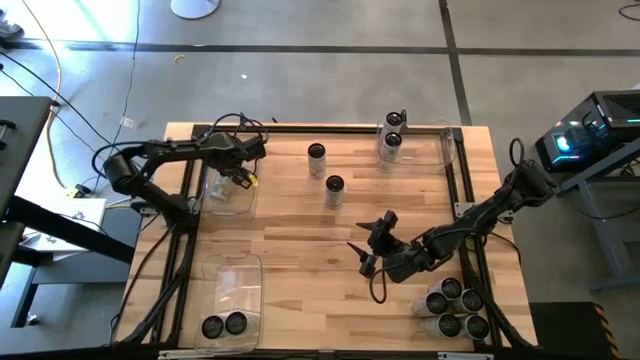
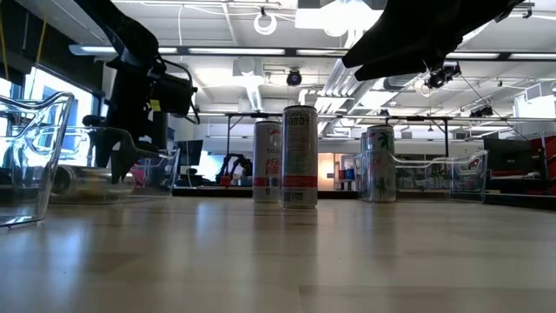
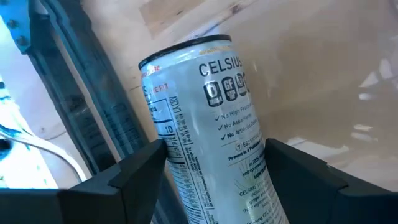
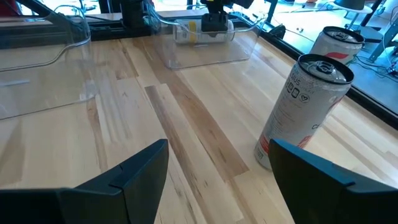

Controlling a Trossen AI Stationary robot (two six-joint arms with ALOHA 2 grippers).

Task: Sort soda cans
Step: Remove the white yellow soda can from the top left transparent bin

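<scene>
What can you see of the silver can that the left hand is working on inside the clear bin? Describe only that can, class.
The silver can is slim, pale metal with a rimmed top, printed "CELSIUS" above small text and a nutrition panel. It lies on its side in the clear bin at the table's far left. The left hand straddles its body, one dark finger on each side; whether they press on it I cannot tell.
</scene>
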